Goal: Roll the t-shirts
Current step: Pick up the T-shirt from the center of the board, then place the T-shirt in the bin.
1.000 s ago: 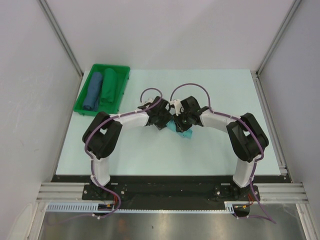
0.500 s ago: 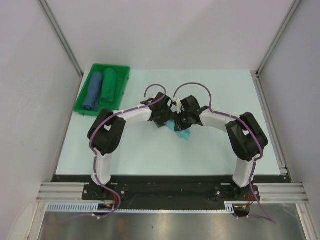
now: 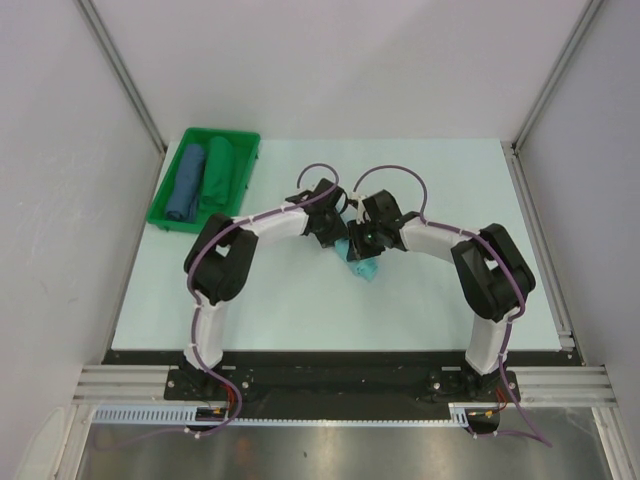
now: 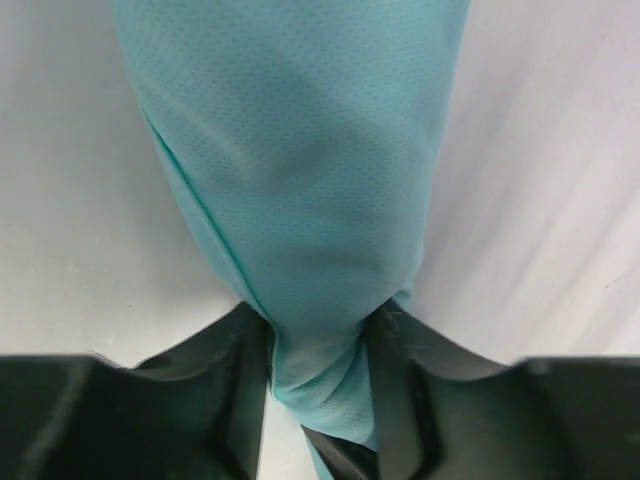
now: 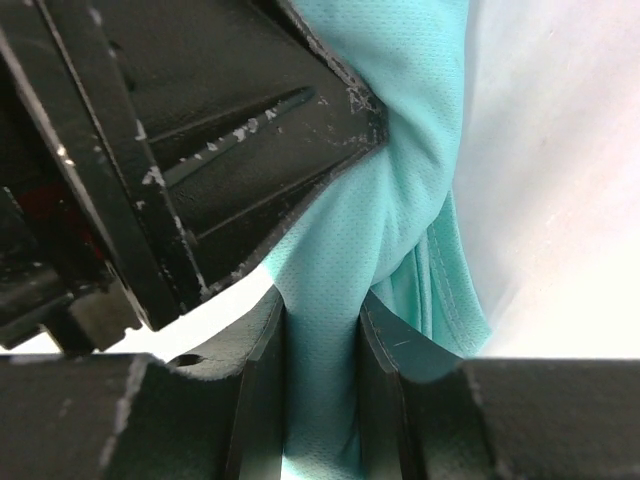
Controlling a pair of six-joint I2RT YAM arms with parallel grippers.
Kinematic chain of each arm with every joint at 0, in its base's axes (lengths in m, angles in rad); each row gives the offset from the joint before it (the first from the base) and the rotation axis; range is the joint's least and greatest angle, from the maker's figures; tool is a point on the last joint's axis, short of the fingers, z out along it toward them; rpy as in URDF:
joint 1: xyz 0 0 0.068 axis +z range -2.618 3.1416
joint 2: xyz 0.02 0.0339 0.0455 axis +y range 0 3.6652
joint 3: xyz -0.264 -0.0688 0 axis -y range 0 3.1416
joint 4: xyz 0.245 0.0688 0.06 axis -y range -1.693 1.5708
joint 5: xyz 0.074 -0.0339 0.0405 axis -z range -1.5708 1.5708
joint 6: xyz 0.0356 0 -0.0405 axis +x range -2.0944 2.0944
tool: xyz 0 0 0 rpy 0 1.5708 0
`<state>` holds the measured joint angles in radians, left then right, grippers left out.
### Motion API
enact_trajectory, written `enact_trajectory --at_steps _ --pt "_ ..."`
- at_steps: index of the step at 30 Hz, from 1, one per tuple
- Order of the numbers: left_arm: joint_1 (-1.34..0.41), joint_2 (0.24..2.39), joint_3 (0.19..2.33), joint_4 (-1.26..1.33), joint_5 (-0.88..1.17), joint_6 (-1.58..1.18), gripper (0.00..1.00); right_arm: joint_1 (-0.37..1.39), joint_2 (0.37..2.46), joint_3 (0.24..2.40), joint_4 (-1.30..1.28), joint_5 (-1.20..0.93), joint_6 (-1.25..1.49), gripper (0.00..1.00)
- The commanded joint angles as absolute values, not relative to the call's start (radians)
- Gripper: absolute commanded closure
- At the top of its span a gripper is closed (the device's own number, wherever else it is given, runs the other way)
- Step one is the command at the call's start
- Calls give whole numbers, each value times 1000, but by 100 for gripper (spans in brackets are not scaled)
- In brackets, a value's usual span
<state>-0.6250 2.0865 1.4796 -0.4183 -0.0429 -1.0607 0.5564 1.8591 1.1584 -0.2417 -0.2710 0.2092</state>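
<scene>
At the far left of the table sits a green tray. Two rolled shirts lie in it, side by side. The blue t-shirt is on the left and the dark green t-shirt is on the right, and they touch along their long sides.

Near the middle of the table, both arms bend in toward each other. The left pincer is squeezed shut on the mint t-shirt. Its two black fingers pinch a bunched bit of the cloth, and the rest of the shirt spreads out wider beyond them.

The right pincer is just beside the left one, so close that the black body of the left one fills much of the right wrist view. It is also clamped tight on the mint cloth, with a narrow fold caught between its fingers. From above, a bunched part of the mint shirt shows just below the two pincers, over the table. I cannot tell if it rests on the table or hangs above it.
</scene>
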Motion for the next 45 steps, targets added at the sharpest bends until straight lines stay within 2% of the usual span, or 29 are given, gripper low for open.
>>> enact_trajectory --at_steps 1,3,4,5,6,8,11,17,21,25,33,40,45 --pt "-603 2166 1503 -460 -101 -1002 64 566 1861 1180 -244 -344 271 71" --pt "-603 2174 1508 -459 -107 -980 74 566 1855 1183 -244 -342 270 61" --pt "-603 2181 1509 -456 -107 -973 85 566 1853 1184 -247 -342 267 57" --pt "-603 2186 1516 -457 -107 -942 95 563 1847 1187 -252 -344 262 48" --pt "-603 2192 1534 -465 -123 -925 100 557 1841 1193 -258 -342 258 44" --pt "-601 2209 1558 -491 -143 -870 100 546 1810 1200 -270 -336 229 34" --pt "-600 2217 1614 -512 -193 -769 100 525 1747 1206 -291 -321 178 26" --pt "-558 2207 1646 -497 -267 -464 100 411 1635 1213 -360 -339 71 24" --pt "-503 2184 1658 -462 -268 -273 100 318 1605 1221 -402 -368 12 23" --pt "-491 2190 1706 -469 -356 -22 100 246 1589 1226 -417 -400 -34 23" --pt "-384 2252 1884 -552 -383 147 100 151 1583 1226 -469 -455 -100 23" --pt "-275 2261 1979 -575 -270 251 100 49 1630 1221 -517 -509 -166 24" --pt "-212 2344 2163 -641 -215 284 100 20 1649 1218 -554 -520 -183 24"
